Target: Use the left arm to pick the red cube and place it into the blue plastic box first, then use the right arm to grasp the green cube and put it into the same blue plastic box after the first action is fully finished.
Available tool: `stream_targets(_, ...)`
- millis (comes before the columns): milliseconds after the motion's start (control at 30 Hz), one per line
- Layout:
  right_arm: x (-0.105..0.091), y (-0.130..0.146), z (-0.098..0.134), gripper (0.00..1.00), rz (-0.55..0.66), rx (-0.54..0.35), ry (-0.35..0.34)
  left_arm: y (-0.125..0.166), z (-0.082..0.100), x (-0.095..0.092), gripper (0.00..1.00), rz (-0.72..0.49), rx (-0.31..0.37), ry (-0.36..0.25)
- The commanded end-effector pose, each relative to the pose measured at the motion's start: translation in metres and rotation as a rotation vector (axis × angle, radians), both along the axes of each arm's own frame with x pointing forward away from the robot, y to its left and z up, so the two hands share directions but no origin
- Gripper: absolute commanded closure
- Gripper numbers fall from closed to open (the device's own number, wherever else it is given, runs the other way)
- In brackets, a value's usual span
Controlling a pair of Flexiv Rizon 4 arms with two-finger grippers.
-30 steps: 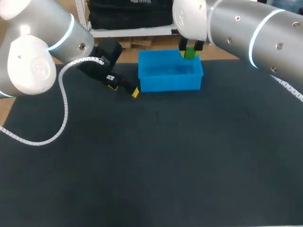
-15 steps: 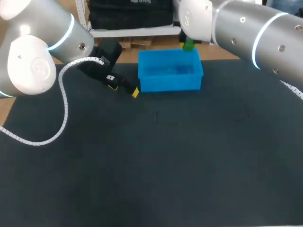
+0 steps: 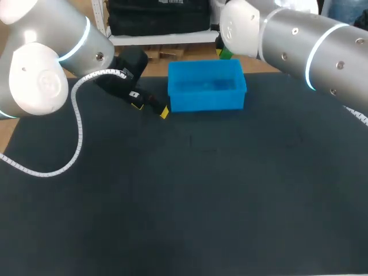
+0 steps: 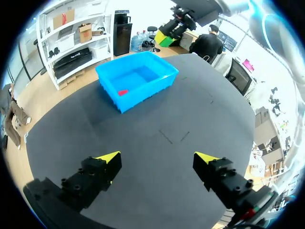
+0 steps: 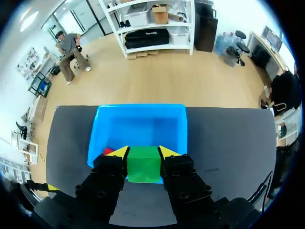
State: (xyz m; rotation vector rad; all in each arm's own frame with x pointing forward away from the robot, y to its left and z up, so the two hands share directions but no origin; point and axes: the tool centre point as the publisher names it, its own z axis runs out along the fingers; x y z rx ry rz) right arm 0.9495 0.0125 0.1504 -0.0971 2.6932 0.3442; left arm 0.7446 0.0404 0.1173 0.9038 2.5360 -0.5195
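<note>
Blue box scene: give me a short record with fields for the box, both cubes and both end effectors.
box: blue, open-topped, at the far side of the table
red cube: inside the box, on its floor
green cube: held in the air by the box, not yet inside
left end effector: open, empty, apart from the box
right end effector: shut on the green cube
progress: red cube placed; green cube pending

I count one blue plastic box (image 3: 207,86) and two cubes: one red cube (image 4: 122,92) and one green cube (image 5: 143,163). I have two arms, the left arm (image 3: 40,69) and the right arm (image 3: 310,46), and two grippers, the left gripper (image 4: 157,157) and the right gripper (image 5: 143,152). There is one desk (image 3: 190,201).
</note>
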Motion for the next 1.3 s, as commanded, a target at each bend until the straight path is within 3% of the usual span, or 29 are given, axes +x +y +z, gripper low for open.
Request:
stream_targets(33, 0.025, 0.008, -0.005, 1.0, 0.015, 0.001, 0.038, 0.001, -0.001, 0.0, 0.0, -0.003, -0.005, -0.002)
stream_targets(600, 0.04, 0.012, -0.027, 1.0, 0.019, 0.004, 0.039, 0.001, -0.001, 0.0, 0.0, -0.003, -0.005, -0.002)
stream_targets(633, 0.04, 0.012, -0.027, 0.76, 0.017, -0.001, 0.041, 0.001, -0.001, 0.0, 0.0, -0.003, -0.005, -0.002)
stream_targets(667, 0.04, 0.012, -0.027, 0.14, 0.016, -0.003, 0.041, 0.001, -0.001, 0.0, 0.0, -0.003, -0.005, -0.002)
stream_targets(700, 0.04, 0.012, -0.027, 0.0, 0.015, -0.003, 0.039, 0.001, -0.001, 0.0, 0.0, -0.003, -0.005, -0.002)
stream_targets(1300, 0.033, 0.013, -0.026, 0.0, 0.026, 0.02, 0.024, 0.001, -0.001, 0.0, 0.0, -0.003, -0.005, -0.002)
